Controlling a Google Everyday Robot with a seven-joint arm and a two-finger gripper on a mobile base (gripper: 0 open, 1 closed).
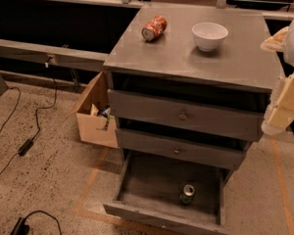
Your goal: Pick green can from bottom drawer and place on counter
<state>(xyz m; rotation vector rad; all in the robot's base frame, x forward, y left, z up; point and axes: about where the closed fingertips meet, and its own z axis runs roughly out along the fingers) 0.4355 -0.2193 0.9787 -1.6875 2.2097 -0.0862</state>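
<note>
The green can [187, 194] stands upright in the open bottom drawer [152, 180], toward its front right, silver top up. The two drawers above are nearly closed. The counter [196, 58] is the grey top of the cabinet. My gripper [284, 106] shows as cream and white arm parts at the right edge of the camera view, level with the top drawer. It is well above and to the right of the can and touches nothing.
A red-orange can [154, 28] lies on its side at the counter's back left. A white bowl [209, 35] stands at its back right. An open cardboard box [95, 114] sits on the floor left of the cabinet. Black cables [24, 146] run across the floor at left.
</note>
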